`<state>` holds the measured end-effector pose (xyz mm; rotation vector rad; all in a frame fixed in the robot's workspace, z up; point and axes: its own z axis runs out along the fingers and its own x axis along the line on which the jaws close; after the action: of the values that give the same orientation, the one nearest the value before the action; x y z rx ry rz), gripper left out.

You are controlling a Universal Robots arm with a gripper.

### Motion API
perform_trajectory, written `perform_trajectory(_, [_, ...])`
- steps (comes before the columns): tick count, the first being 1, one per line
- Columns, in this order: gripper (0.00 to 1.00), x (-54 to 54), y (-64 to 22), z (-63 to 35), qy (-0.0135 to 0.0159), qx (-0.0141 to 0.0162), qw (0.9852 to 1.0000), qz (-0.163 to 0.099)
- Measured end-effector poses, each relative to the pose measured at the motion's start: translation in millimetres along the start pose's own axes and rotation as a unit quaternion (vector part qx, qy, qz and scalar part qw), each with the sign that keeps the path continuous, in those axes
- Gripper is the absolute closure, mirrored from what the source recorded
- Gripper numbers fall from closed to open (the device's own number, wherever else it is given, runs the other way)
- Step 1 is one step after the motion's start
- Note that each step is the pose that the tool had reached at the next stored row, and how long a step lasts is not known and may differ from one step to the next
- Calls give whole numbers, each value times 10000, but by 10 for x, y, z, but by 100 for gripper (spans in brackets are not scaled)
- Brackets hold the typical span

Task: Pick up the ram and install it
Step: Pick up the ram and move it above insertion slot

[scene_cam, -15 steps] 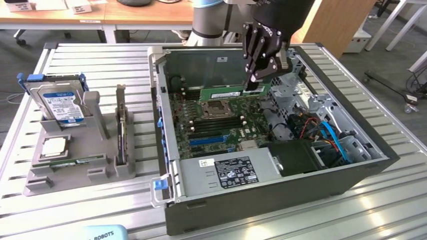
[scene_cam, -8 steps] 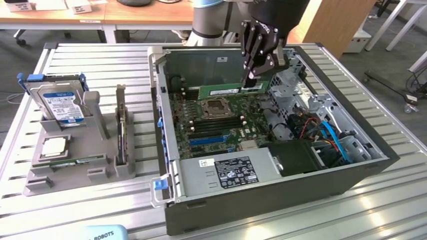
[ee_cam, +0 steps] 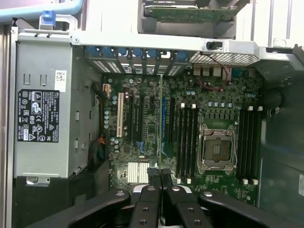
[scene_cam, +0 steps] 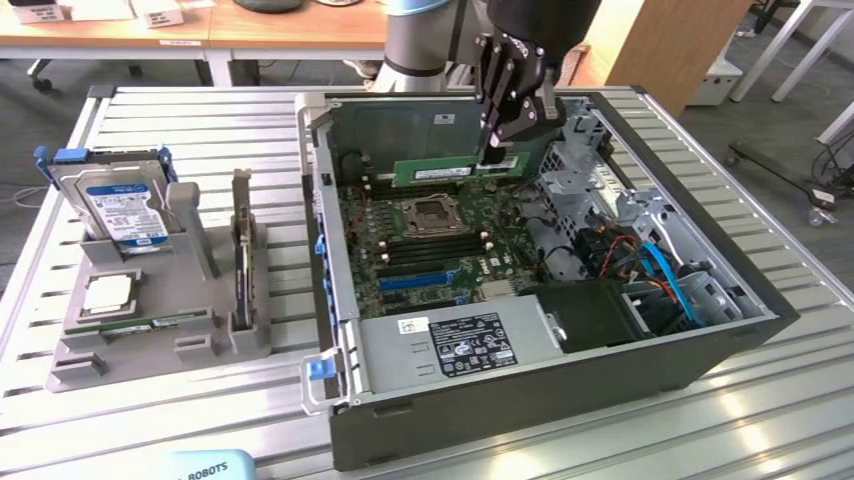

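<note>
**Ram gripped over the open computer, not yet seated**

The arm reaches down from the far side of the slatted metal table [scene_cam: 200,130] into the open computer case [scene_cam: 534,395]. Its black wrist points steeply down. The gripper [scene_cam: 494,155] hangs over the back part of the motherboard [scene_cam: 400,255], beyond the empty processor socket [scene_cam: 430,213].

The fingers are drawn close together and pinch the ram [scene_cam: 434,171] near one end. The green stick lies level and on edge. Most of its length juts from the fingers toward the exterior view's left, above the memory slots beyond the socket. Its lower edge is still well above the slots.

In the wrist view the gripper [ee_cam: 160,175] shows its two fingertips nearly meeting, with the board below them.

On the exterior view's left stands a grey parts holder [scene_cam: 80,345], well apart from the case. It carries a blue-labelled hard drive [scene_cam: 127,205] upright, a square silver processor [scene_cam: 107,293] lying flat, and a second ram stick [scene_cam: 163,322] lying in its front groove.
</note>
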<state>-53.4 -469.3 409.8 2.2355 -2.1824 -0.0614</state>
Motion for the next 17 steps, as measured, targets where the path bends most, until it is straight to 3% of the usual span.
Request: perform_trajectory(17, [88,-360,-12,73,-41,1,10000,-1])
